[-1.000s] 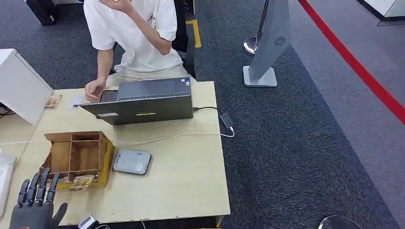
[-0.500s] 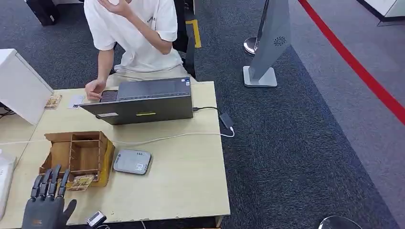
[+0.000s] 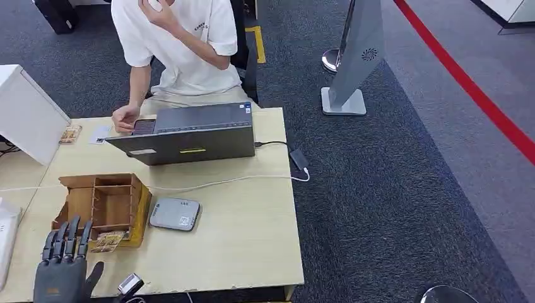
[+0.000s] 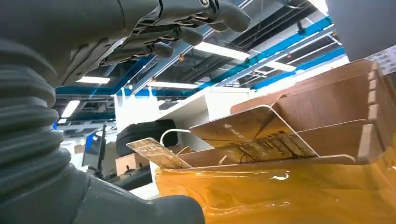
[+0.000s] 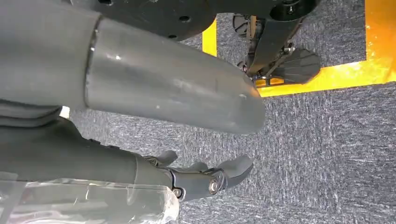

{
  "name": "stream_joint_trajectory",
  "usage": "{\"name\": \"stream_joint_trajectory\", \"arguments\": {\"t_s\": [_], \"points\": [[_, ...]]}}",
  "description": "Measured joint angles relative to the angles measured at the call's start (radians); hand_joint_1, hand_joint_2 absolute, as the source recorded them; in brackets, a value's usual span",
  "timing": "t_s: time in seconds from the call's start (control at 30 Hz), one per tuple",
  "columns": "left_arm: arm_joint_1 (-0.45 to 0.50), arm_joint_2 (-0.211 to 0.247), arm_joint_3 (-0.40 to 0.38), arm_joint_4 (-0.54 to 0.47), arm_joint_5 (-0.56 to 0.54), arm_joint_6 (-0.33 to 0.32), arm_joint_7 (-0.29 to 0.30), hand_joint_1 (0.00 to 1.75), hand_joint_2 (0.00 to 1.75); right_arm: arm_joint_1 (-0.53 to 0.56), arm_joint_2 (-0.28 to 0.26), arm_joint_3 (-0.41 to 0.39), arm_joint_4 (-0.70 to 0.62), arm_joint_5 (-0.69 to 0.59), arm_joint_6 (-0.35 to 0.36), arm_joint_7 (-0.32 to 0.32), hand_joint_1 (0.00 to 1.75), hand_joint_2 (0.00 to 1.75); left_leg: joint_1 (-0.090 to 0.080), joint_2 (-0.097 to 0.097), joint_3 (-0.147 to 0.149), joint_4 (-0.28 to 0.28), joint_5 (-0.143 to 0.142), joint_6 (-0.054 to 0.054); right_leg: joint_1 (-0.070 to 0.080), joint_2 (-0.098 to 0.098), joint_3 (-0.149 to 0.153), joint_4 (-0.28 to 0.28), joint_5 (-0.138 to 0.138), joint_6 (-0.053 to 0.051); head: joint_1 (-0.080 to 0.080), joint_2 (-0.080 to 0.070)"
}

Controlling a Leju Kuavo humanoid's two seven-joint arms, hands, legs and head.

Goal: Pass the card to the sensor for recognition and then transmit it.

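Here we see the left hand (image 3: pixel 63 268) at the near left corner of the wooden table (image 3: pixel 240 246), fingers spread and pointing up toward the wooden compartment box (image 3: pixel 107 205), holding nothing. In the head view a card (image 3: pixel 108 241) lies at the near front of that box, just beyond the fingertips and not touched, its long axis running across the table, left to right. In the left wrist view, cards (image 4: pixel 254 135) lean tilted against the box's divider, above the yellow taped front edge (image 4: pixel 280 193); the fingers (image 4: pixel 187 35) hover apart from them. The grey card sensor (image 3: pixel 175 214) sits flat just right of the box. The right hand (image 5: pixel 205 179) hangs over carpet, fingers loosely curled and holding nothing. A person (image 3: pixel 176 44) sits behind the laptop (image 3: pixel 189 134)
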Motion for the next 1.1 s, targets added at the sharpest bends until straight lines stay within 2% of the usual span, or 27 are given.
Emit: {"name": "stream_joint_trajectory", "arguments": {"t_s": [0.13,0.47,1.1], "points": [[-0.004,0.013,-0.005,0.003,0.010,0.000,0.017,0.00,1.75,0.000,0.000,0.003,0.000,0.004,0.001,0.001,0.00,0.00,0.000,0.000,0.000,0.000,0.000,0.000,0.000,0.000,0.000,0.000,0.000,0.000,0.000,0.000],[-0.032,0.043,-0.004,0.017,0.013,0.000,0.017,0.00,1.75,0.000,0.000,0.021,0.000,0.014,0.004,0.001,0.00,0.00,0.000,0.000,0.000,0.000,0.000,0.000,0.000,0.000,0.000,0.000,0.000,0.000,0.000,0.000],[-0.064,0.049,-0.030,0.073,0.000,0.000,0.035,0.00,1.75,0.000,0.000,0.024,0.000,0.022,0.005,-0.006,0.00,0.00,0.000,0.000,0.000,0.000,0.000,0.000,0.000,0.000,0.000,0.000,0.000,0.000,0.000,0.000]]}}
